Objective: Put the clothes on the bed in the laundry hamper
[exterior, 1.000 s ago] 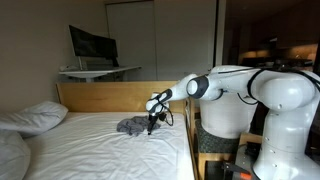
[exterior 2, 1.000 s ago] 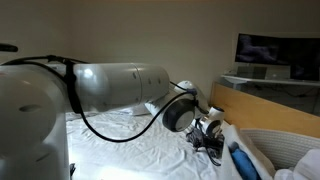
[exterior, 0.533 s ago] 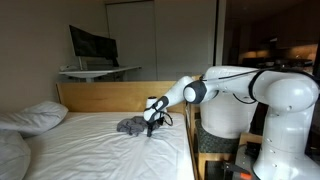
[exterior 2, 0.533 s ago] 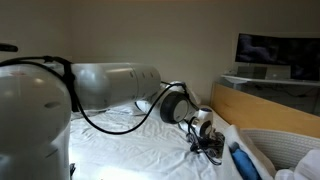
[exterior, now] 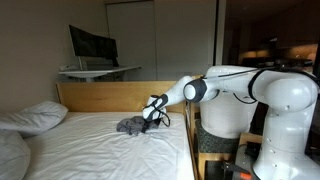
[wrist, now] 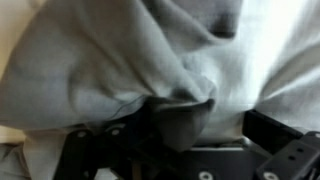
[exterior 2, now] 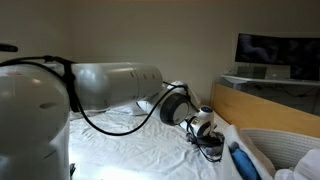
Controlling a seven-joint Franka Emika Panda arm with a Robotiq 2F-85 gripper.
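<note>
Crumpled grey garment (exterior: 129,125) — on white-sheeted bed (exterior: 90,150), near its wooden headboard (exterior: 100,95)

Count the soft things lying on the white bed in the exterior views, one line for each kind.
Crumpled grey fabric garment: 1
Plump white pillows: 2
Total: 3

The white rounded robot arm (exterior: 236,84) reaches out nearly level, its black two-finger gripper (exterior: 149,117) pointing down, jaws spread wide.
</note>
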